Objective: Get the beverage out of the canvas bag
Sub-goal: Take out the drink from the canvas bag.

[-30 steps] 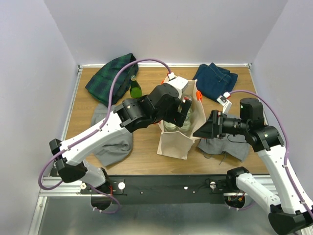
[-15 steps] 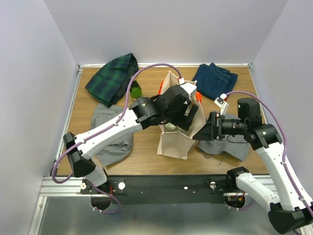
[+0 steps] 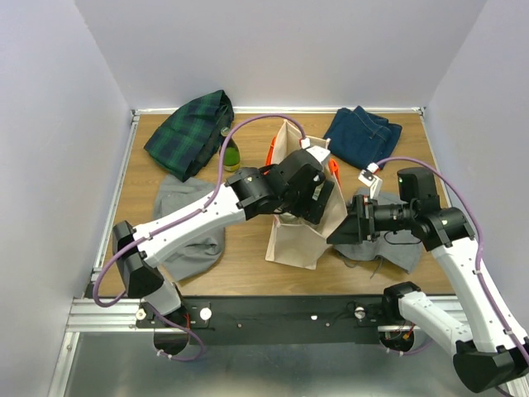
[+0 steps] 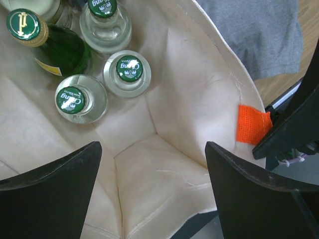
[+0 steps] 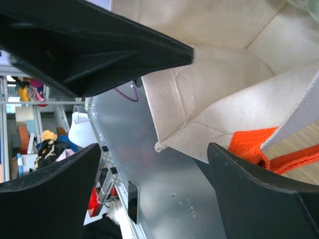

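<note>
Soft, even light comes from above, so shadows on the counter (image 3: 244, 256) are weak and the overhead view is sharp. In the left wrist view the glass bottles (image 4: 82, 99) show small glare, and the left claw (image 4: 153, 149) at the near edge looks slightly soft.

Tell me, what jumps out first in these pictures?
A beige canvas bag with orange handles stands mid-table, green-capped bottles clustered inside it. The left pincer hangs open over its mouth, while the right pincer sits open at its right rim. Folded cloths lie around it.
</note>
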